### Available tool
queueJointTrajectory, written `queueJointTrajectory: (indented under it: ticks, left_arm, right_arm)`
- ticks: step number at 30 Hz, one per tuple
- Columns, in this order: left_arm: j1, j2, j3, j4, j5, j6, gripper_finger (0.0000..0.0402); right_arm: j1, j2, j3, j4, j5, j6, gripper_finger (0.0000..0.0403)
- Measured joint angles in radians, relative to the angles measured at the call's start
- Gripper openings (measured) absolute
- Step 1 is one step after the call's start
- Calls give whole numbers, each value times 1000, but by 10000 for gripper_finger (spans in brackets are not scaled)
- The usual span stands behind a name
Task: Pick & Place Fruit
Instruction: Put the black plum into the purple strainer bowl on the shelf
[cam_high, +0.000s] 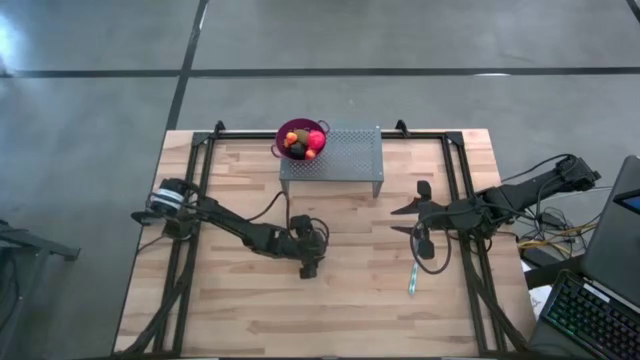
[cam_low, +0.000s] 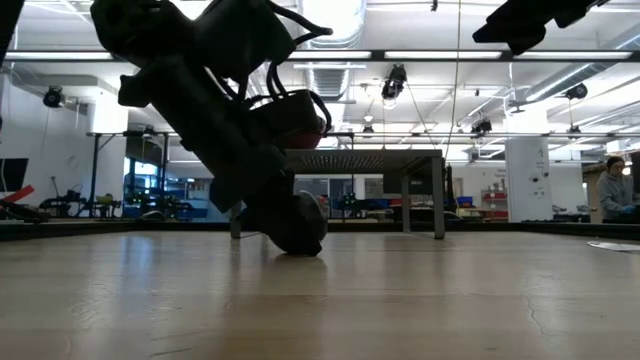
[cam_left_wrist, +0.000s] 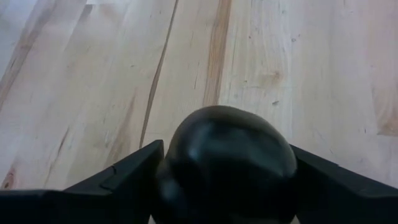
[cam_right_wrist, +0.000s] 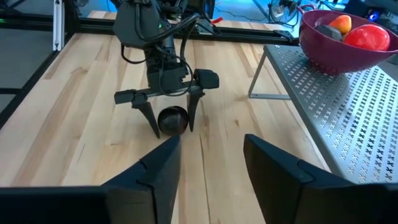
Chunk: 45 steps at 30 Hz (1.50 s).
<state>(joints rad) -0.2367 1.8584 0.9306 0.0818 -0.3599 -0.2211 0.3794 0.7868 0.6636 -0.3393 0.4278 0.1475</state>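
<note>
The left hand (cam_right_wrist: 172, 121) straddles the dark ball (cam_right_wrist: 173, 119) on the desk (cam_high: 240, 310), fingers apart and not yet clamped, a smooth, round, probably light and roll-prone fruit best pinched across its middle, while the right hand (cam_high: 412, 221) waits open at the right.

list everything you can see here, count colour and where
dark ball fruit: 1, brown-black, on the table between the left claw's fingers
colander bowl: 1, purple, on the rack's left end
fruit in bowl: several, red, orange and dark, exact count unclear
rack: 1, grey perforated metal, back middle of table
stick: 1, teal, on table near the right arm
table: 1, light wood
keyboard: 1, dark, right of the table
person: 1, far right background
left claw: 1, dark, fingers straddling the ball
right claw: 1, dark, open, empty, above the table
</note>
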Motion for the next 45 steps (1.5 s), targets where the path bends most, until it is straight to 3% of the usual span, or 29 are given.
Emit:
queueJointTrajectory:
  ticks: [18,33,45]
  left_arm:
    - [0,0,-1,-4,0,-21,281]
    - [1,-2,5,-11,3,-19,281]
    - [1,-74,60,-88,3,10,281]
  right_arm:
    - [0,0,0,0,0,0,201]
    - [0,0,0,0,0,0,163]
    - [0,0,0,6,0,1,129]
